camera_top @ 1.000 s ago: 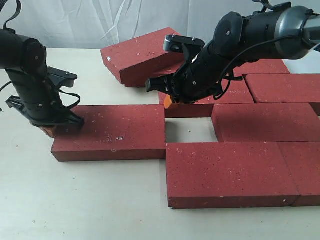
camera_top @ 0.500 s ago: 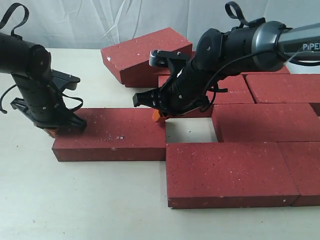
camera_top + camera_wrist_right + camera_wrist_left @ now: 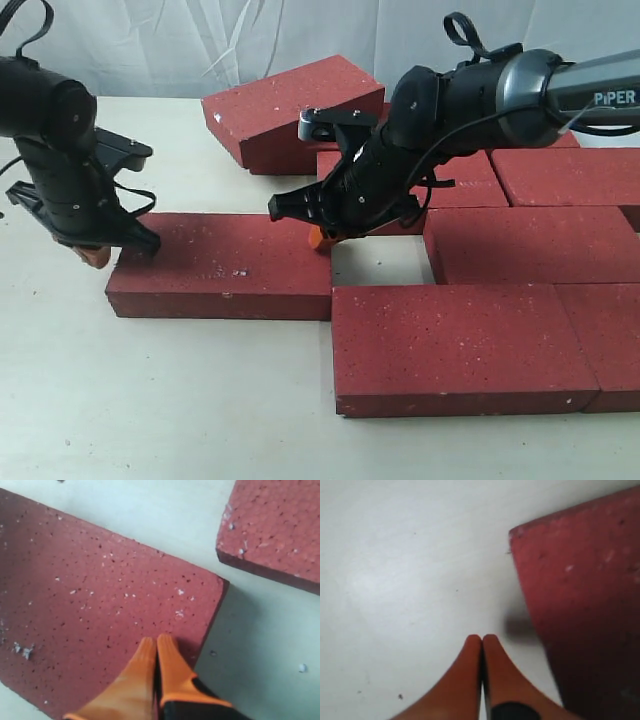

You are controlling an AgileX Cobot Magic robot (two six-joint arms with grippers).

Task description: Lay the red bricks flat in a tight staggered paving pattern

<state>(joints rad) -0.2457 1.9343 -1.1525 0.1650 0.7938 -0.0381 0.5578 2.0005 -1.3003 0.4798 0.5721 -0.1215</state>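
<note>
The loose brick (image 3: 220, 265) lies flat on the table (image 3: 150, 400) at the left of the paved patch. Its right end stops short of the middle-row brick (image 3: 530, 245), leaving a bare gap (image 3: 380, 262) between them, and its near right corner sits just beside the front brick (image 3: 455, 345). The left gripper (image 3: 95, 256) is clenched with its tips pressed together, holding nothing. It sits low, just off the brick's left end, and whether it touches the brick cannot be told. The right gripper (image 3: 320, 238) is also clenched and empty, its orange tips bearing on the top of the brick's far right corner

The likeliest fault is twisting. The left wrist view puts the tips near mid-end rather than at a corner, but a shove from there could still swing the brick. With the right tips acting as a pivot, it would skew instead of sliding straight. Its near corner could then jam against the front brick and wedge the gap open. The narrow closed tips may also skid off the rough face. If the brick does run in, the right tips sit in its path and could be pinched. The right arm works close to the tilted brick (image 3: 295, 105), which rests propped on the back row, and a careless sweep might knock it down
</note>
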